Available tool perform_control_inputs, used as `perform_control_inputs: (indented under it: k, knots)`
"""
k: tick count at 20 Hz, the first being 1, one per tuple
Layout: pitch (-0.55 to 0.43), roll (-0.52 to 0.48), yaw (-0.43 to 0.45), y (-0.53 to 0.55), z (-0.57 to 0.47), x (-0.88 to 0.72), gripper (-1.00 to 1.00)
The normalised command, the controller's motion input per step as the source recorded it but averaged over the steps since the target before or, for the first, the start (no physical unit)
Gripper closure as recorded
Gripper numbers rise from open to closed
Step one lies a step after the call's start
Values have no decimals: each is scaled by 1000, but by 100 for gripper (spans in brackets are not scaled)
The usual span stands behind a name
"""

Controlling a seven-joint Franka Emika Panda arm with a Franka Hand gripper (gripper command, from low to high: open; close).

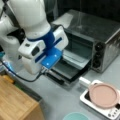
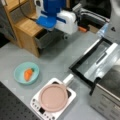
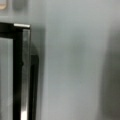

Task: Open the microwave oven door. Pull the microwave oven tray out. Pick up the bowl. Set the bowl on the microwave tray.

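Observation:
The microwave oven door (image 1: 66,71) (image 2: 86,61) lies folded down and open in both front views; its dark frame and bar handle (image 3: 33,85) fill the wrist view's left. The pale grey microwave oven tray (image 1: 76,58) (image 2: 106,58) sticks part way out of the opening, above the door. The light teal bowl (image 2: 21,68) sits on the table at a front view's left with an orange piece (image 2: 28,74) in it; only its rim (image 1: 75,116) shows at a front view's bottom. My gripper (image 1: 47,67) (image 2: 63,31) hangs over the table just past the door's handle edge, far from the bowl.
The silver three-knob oven (image 1: 100,30) stands at a front view's right. A white appliance with a pink round disc (image 1: 103,96) (image 2: 53,97) sits between oven and bowl. A wooden cabinet (image 1: 17,105) (image 2: 25,27) has a partly open drawer (image 2: 46,37).

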Motion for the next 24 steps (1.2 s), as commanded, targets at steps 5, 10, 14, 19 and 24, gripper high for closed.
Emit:
perform_control_inputs:
  k: [5,10,14,19,24]
  knots:
    - [375,-18,121,-595,325,631,-100]
    - [332,36,138,-502,226,633,-100]
    - [282,79,145,-415,162,519,-100]
    - [184,103,131,-510,-93,437,-100]
    - [65,131,92,-485,-316,353,-100]
